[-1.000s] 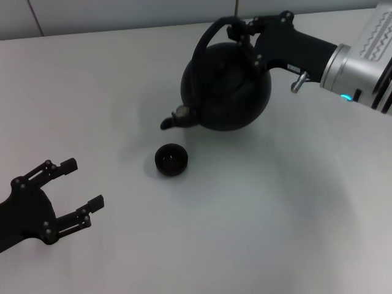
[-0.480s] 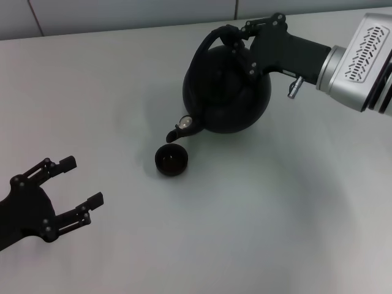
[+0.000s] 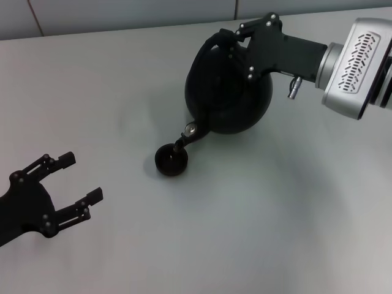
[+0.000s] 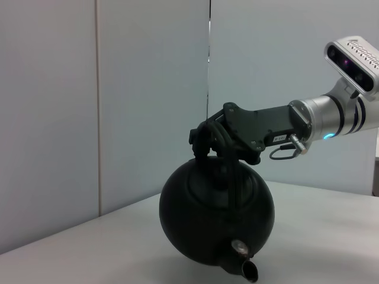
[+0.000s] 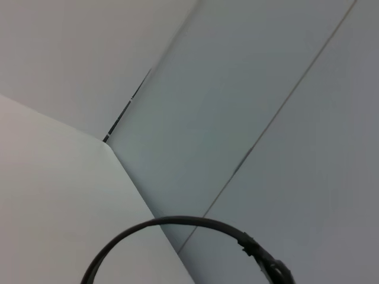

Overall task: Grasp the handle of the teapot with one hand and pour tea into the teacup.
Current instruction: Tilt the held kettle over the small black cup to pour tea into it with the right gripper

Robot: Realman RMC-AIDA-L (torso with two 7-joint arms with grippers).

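The black teapot [image 3: 228, 92] hangs in the air, tilted, with its spout [image 3: 185, 136] pointing down over the small dark teacup [image 3: 171, 160] on the table. My right gripper [image 3: 236, 38] is shut on the handle [image 3: 206, 48] above the lid. The left wrist view shows the teapot [image 4: 216, 216], its spout [image 4: 246, 267] and the right gripper [image 4: 208, 135] on the handle [image 4: 220, 142]. The right wrist view shows only the handle's arc [image 5: 177, 228]. My left gripper [image 3: 70, 179] is open and empty at the near left.
The white table [image 3: 275, 214] stretches around the cup. A tiled wall [image 3: 122, 12] runs behind the table's far edge.
The right gripper has tipped the teapot further. The spout has swung down and to the right until it is over the cup. The left arm has hardly moved.
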